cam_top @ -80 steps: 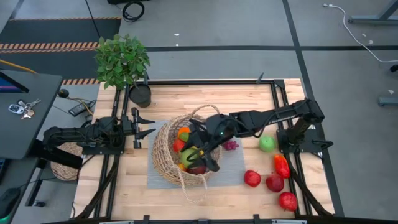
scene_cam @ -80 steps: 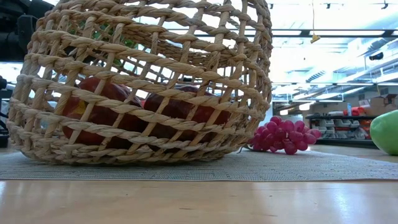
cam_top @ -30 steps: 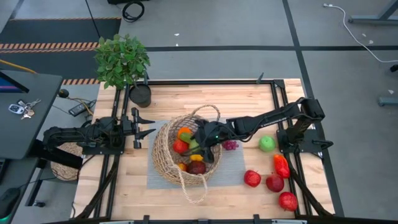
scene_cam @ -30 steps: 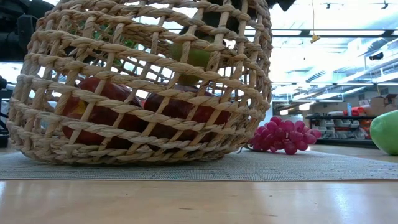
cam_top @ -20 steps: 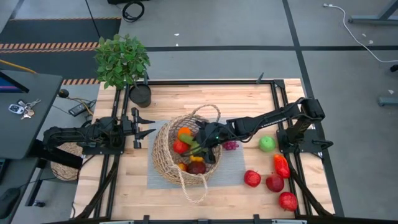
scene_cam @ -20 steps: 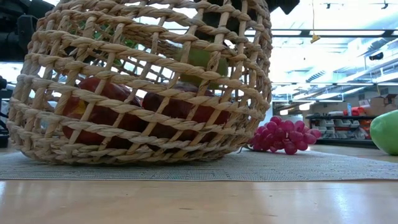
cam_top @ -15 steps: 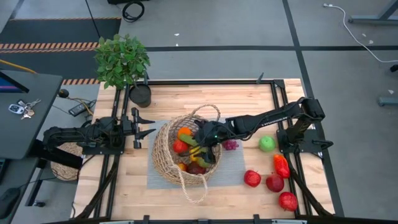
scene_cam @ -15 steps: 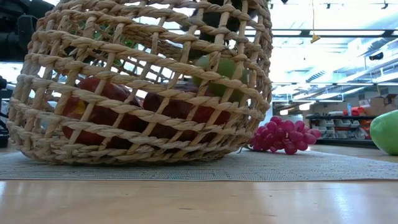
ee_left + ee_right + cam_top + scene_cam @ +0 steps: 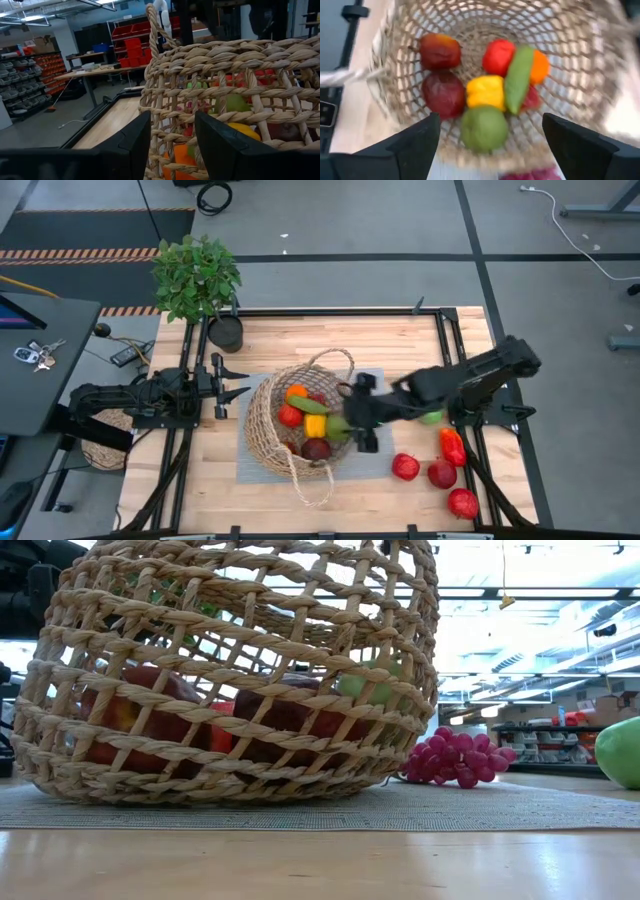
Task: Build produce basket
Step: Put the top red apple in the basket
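Now | right end effector (image 9: 362, 412) withdrawn, fingers apart | pear (image 9: 484, 128) dropped in basket (image 9: 262, 430)

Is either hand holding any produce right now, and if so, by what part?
Nothing is held. The right hand is open and empty beside the basket; the left hand is open at the table's left.

Wood table (image 9: 280, 335): grey mat (image 9: 372, 458), plant pot (image 9: 226, 333), red apples (image 9: 441, 473), green apple (image 9: 433, 417).
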Controlling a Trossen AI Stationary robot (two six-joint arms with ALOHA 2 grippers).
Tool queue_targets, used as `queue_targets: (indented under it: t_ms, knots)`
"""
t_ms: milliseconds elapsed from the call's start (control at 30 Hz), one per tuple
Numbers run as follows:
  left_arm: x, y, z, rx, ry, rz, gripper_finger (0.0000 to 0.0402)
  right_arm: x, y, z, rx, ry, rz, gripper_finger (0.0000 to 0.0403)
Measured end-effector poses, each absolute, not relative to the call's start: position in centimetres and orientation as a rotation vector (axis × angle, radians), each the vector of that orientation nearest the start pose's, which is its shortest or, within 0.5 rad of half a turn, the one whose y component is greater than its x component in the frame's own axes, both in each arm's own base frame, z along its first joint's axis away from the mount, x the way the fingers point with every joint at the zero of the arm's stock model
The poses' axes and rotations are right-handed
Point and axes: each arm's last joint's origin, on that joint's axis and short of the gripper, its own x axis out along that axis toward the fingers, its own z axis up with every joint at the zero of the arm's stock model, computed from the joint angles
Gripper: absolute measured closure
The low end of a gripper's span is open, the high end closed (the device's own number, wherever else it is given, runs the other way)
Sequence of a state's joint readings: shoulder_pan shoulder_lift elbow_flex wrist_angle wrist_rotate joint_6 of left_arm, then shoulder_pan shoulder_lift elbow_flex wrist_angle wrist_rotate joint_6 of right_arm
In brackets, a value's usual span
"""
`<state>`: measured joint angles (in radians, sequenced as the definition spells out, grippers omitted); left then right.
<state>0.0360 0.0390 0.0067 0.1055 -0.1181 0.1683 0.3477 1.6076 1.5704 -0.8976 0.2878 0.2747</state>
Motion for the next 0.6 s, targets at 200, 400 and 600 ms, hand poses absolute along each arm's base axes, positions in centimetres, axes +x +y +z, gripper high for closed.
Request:
queue_targets:
  t_ms: [200, 400, 600]
  knots:
    - [9.9, 0.7, 17.3, 0.165, -0.061, 0.160, 0.0241, 25.9, 12.2, 33.6, 0.005, 0.820, -0.175, 0.0058]
    - [9.9, 0.7, 17.3, 0.165, -0.060, 0.160, 0.0241, 22.5, 13.3, 29.1, 0.031, 0.730, -0.147, 0.0057]
    - [9.9, 0.7, 17.3, 0.165, -0.060, 0.160, 0.0241, 20.8, 14.4, 25.5, 0.106, 0.774, 0.014, 0.0058]
